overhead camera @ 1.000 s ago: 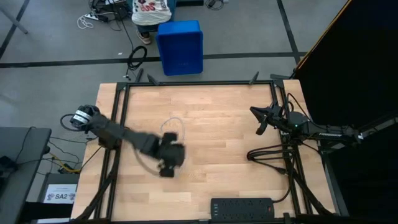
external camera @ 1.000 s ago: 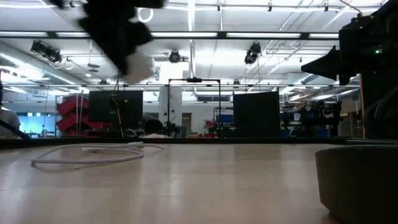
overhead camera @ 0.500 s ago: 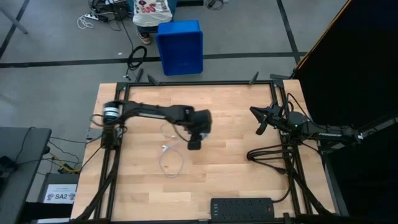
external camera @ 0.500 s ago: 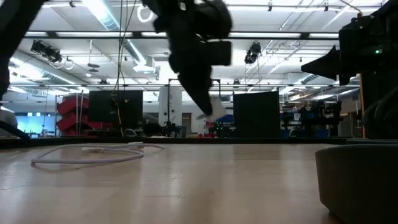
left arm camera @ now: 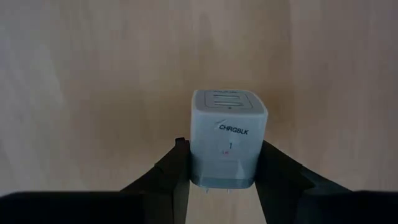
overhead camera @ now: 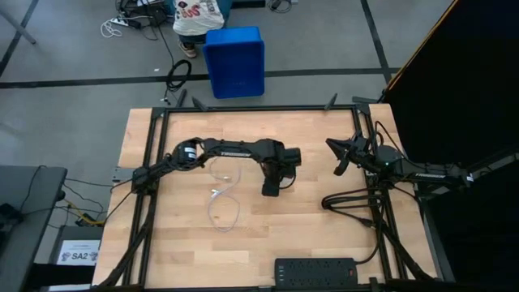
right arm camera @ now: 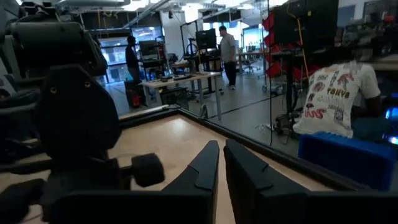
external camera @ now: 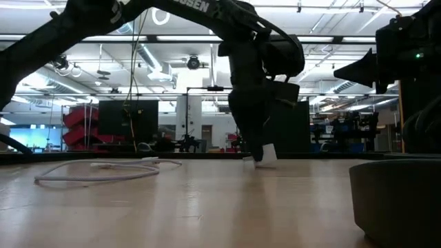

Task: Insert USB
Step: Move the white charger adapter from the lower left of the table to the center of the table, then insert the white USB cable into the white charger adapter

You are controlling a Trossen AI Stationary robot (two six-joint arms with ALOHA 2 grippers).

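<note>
A black power strip (overhead camera: 316, 268) lies at the table's (overhead camera: 308, 227) near edge. At mid-table the left gripper (overhead camera: 270, 187) holds a white cube adapter (left arm camera: 227, 138) between its fingers (left arm camera: 177, 171), low over the wood. The USB (overhead camera: 222, 203) lies in loose loops well to its left. The right gripper (overhead camera: 340, 160), fingers closed on nothing, waits at the right edge. Beyond the table stand a blue bin (overhead camera: 234, 61) and a person (right arm camera: 336, 93).

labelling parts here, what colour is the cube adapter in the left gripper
White, with "CHRGBLK" printed on it; the cube adapter shows best in the left wrist view.
</note>
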